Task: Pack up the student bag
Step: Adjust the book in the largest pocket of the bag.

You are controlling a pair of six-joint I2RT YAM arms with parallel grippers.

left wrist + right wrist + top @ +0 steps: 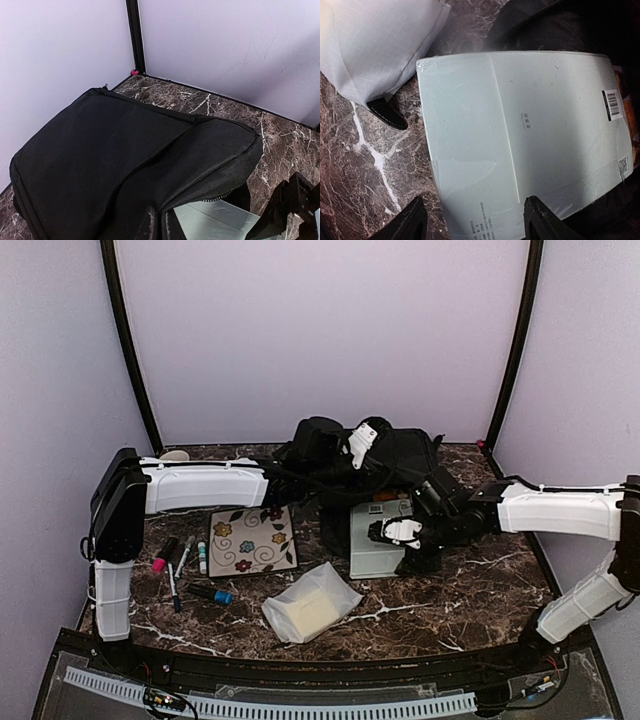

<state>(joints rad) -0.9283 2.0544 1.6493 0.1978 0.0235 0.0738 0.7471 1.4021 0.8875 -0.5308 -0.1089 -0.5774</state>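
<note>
Lavender walls enclose a dark marble table (470, 600). The student bag (405, 455) lies against its far edge, slightly right of the middle. The left gripper (159, 222) looks pinched on the bag's flap, holding it raised so the mouth gapes toward the near edge. A flat pale grey box (520, 125) lies just in front of that mouth, its far edge at or just under the flap. The right gripper (477, 217) hovers over the box's near edge, its 2 fingers spread wide with nothing between them.

The step appears to be feeding the box in. It would go best by gripping the near edge squarely, keeping the box low and flat, and sliding it toward the far edge with the flap held high.

Readable marks are few: a barcode sticker (611, 105), a QR code (623, 165), and faint print too small to read.
</note>
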